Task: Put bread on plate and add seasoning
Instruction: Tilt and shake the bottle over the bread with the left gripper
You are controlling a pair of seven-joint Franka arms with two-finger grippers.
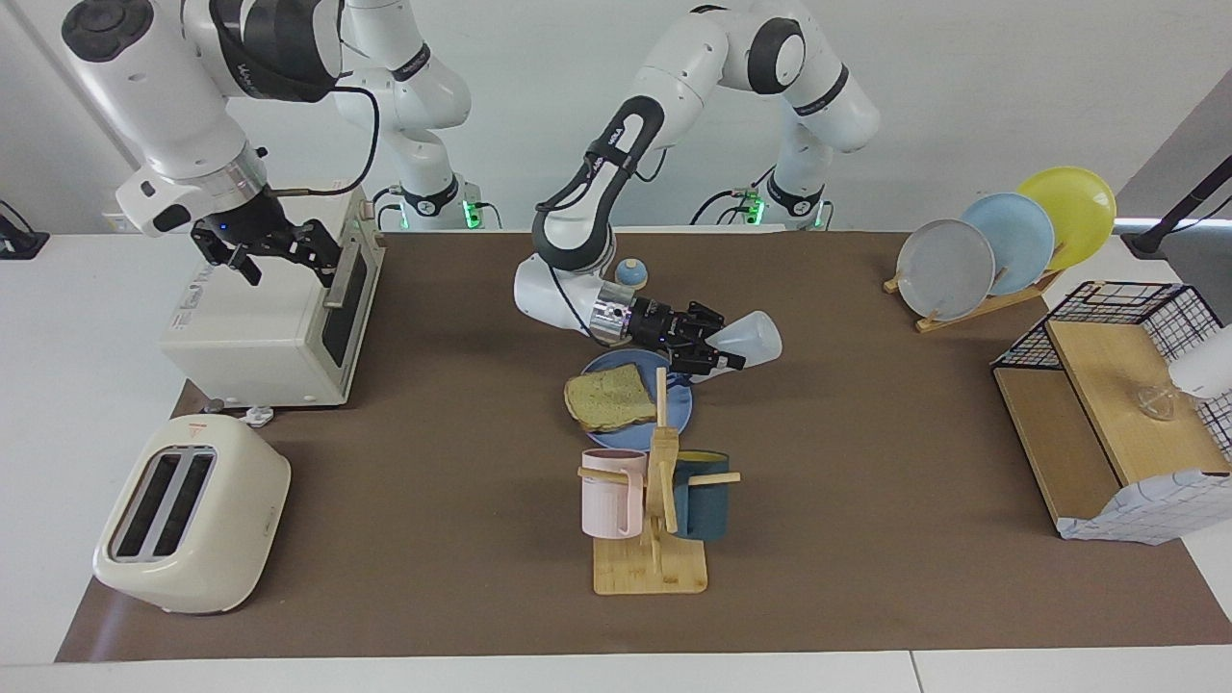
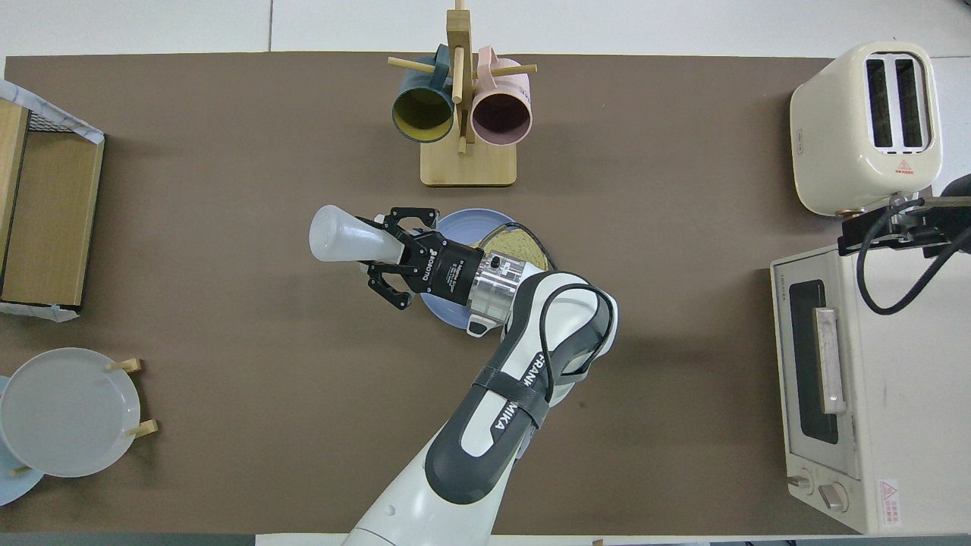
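The bread (image 1: 611,397) lies on the blue plate (image 1: 680,409) at the middle of the table; both also show in the overhead view, the bread (image 2: 519,245) and the plate (image 2: 455,224). My left gripper (image 1: 710,354) is shut on the seasoning bottle (image 1: 749,338), held tipped on its side over the plate's edge toward the left arm's end. Its base points away from the plate and its cap is hidden in the fingers. In the overhead view the left gripper (image 2: 388,255) and the bottle (image 2: 345,236) show the same. My right gripper (image 1: 277,252) waits open over the toaster oven (image 1: 265,327).
A mug rack (image 1: 659,520) with a pink and a dark mug stands just farther from the robots than the plate. A toaster (image 1: 188,515) sits at the right arm's end. A plate rack (image 1: 1001,245) and a wire shelf (image 1: 1116,385) are at the left arm's end. A blue-domed bell (image 1: 631,272) sits near the robots.
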